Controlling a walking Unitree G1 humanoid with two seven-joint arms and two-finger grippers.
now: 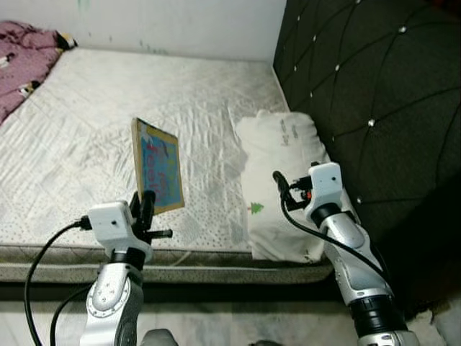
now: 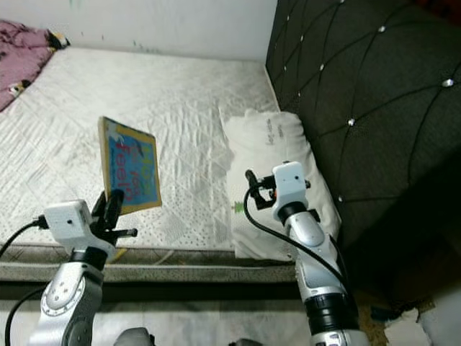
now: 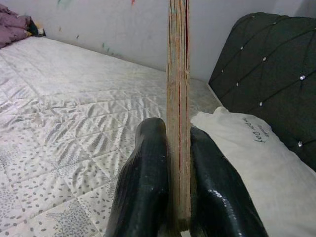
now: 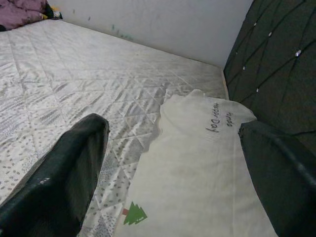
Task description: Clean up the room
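Left gripper (image 1: 146, 204) clamps a thin blue picture book (image 1: 158, 165) upright above the white quilted mattress (image 1: 94, 130); right gripper (image 4: 173, 163) gapes wide over that mattress's white pillow (image 1: 277, 155).

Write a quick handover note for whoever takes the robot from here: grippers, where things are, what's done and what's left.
Left gripper: shut on the thin blue picture book with a tan edge, gripped at its lower edge and held upright above the white quilted mattress.
Right gripper: open, holding nothing, over the white pillow with a small green tree print, which lies against the black tufted headboard.
Purple blanket is bunched at the far left corner of the mattress.
Done: book lifted off the bed.
Left: put the book away somewhere off the bed; probably tidy the blanket and pillow.
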